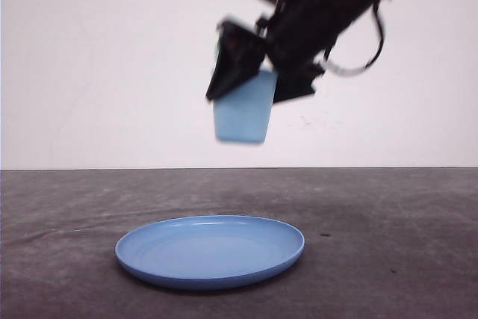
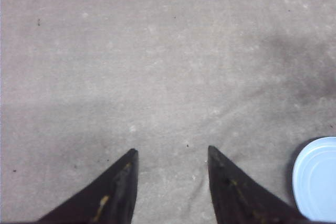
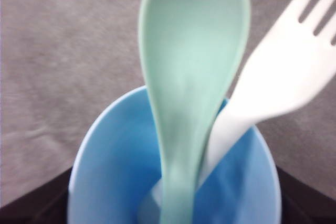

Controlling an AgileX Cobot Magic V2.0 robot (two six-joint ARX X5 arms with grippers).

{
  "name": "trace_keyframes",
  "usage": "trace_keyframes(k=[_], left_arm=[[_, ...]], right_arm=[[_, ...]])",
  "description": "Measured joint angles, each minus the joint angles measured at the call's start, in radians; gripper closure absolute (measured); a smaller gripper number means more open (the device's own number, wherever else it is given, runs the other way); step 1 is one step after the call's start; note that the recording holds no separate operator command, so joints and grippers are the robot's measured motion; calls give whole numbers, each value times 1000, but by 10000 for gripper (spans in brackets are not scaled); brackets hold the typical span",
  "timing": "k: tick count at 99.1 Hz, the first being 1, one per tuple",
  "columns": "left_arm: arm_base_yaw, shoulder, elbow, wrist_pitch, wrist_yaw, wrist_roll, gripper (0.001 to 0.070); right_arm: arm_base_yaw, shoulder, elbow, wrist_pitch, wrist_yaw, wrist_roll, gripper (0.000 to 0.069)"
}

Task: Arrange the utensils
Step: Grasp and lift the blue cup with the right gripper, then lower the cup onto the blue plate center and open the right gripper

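The plate [image 1: 210, 251] lies flat on the counter [image 1: 388, 244]. Above the plate, well clear of it, hangs the cup [image 1: 242, 110], clamped between the fingers of the right end effector [image 1: 254, 72]. In the right wrist view, the spoon [image 3: 191, 77] and the fork [image 3: 278, 72] both stand inside the cup [image 3: 105, 177], handles down, heads sticking out over its rim, touching side by side. In the left wrist view, the left end effector [image 2: 170, 161], fingers spread, hovers over bare counter [image 2: 157, 51] beside the plate [image 2: 317, 179], holding nothing.
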Motion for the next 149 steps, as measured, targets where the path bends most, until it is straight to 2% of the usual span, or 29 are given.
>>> trace_keyframes(k=[32, 57, 68, 88, 119, 149], left_arm=[[0, 0, 0, 0, 0, 0, 468], [0, 0, 0, 0, 0, 0, 468], [0, 0, 0, 0, 0, 0, 468], [0, 0, 0, 0, 0, 0, 468], [0, 0, 0, 0, 0, 0, 468], [0, 0, 0, 18, 0, 0, 468]], right_arm=[[82, -298, -177, -32, 75, 19, 231], [166, -412, -335, -29, 155, 28, 231], [198, -410, -386, -8, 180, 29, 231], [245, -362, -491, 191, 183, 32, 231], [275, -200, -499, 415, 183, 34, 231], [275, -77, -499, 486, 183, 34, 231]])
